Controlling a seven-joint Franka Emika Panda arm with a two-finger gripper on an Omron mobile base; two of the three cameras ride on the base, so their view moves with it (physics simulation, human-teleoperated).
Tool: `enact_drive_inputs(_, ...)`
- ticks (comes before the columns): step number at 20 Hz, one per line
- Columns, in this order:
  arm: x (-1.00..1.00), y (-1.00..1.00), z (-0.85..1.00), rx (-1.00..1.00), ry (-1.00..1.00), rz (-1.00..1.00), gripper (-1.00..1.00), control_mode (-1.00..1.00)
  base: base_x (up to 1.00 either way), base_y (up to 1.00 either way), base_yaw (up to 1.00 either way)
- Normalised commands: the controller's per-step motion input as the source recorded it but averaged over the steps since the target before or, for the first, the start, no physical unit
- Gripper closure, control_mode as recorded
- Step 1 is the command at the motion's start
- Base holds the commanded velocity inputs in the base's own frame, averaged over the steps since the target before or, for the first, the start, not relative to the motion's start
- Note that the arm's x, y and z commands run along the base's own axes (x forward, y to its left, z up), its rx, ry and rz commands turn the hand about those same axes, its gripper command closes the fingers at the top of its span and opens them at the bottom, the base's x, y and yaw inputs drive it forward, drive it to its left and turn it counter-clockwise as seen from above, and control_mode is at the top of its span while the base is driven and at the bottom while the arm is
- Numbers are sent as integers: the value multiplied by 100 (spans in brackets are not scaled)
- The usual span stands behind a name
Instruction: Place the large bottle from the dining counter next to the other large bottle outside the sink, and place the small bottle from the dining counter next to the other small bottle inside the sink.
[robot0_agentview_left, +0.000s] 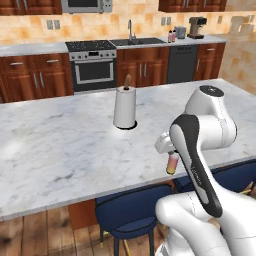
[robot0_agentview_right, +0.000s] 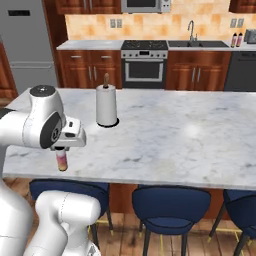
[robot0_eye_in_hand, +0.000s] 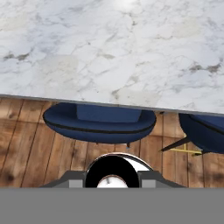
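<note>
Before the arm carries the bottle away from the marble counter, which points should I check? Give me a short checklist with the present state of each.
1. Bottle held: ok. The small pink and yellow bottle hangs under the gripper, whose fingers are shut on its top.
2. Bottle clear of the white marble dining counter: ok, it is lifted at the near edge.
3. White paper towel roll on its stand: ok, upright and well apart from the arm.
4. Dark blue stools below the counter edge: cannot tell how close the bottle will pass to them.
5. Sink on the far counter: ok, visible, with two bottles standing beside it.
6. Small bottle inside the sink: cannot tell.
</note>
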Motion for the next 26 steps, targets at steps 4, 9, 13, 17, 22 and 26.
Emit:
enact_drive_inputs(4,0,0,0,0,0,0,100,100,-68,86,0)
enact_drive_inputs(9,0,0,0,0,0,0,100,100,-45,100,-5)
enact_drive_inputs(13,0,0,0,0,0,0,100,100,-16,100,-5)
enact_drive_inputs(17,0,0,0,0,0,0,100,100,0,100,-5)
enact_drive_inputs(22,0,0,0,0,0,0,100,100,0,100,-4)
enact_drive_inputs(26,0,0,0,0,0,0,100,100,14,100,-5)
